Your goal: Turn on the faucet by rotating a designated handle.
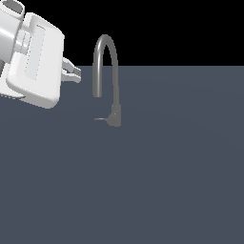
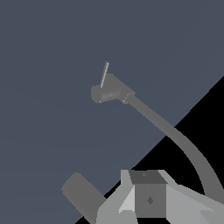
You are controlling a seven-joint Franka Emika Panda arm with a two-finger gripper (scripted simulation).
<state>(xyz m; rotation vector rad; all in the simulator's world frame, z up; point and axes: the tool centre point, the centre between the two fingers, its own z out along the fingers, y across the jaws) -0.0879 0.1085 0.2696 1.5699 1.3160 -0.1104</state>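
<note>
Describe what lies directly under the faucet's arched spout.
Only bare dark floor lies under the faucet spout's open end, with the thin handle low beside the base. Nothing there is covered.

Blocky white arm (image 1: 33,57), grey end effector (image 1: 76,74)

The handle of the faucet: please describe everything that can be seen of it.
The handle is a thin, short, straight grey lever that looks like metal. It sticks out sideways from the thicker base of the faucet, toward the exterior view's left, about level and just above the dark floor. Only the base touches it. The gripper is apart from it, higher, beside the spout. In the wrist view it shows as a pale sliver.
</note>
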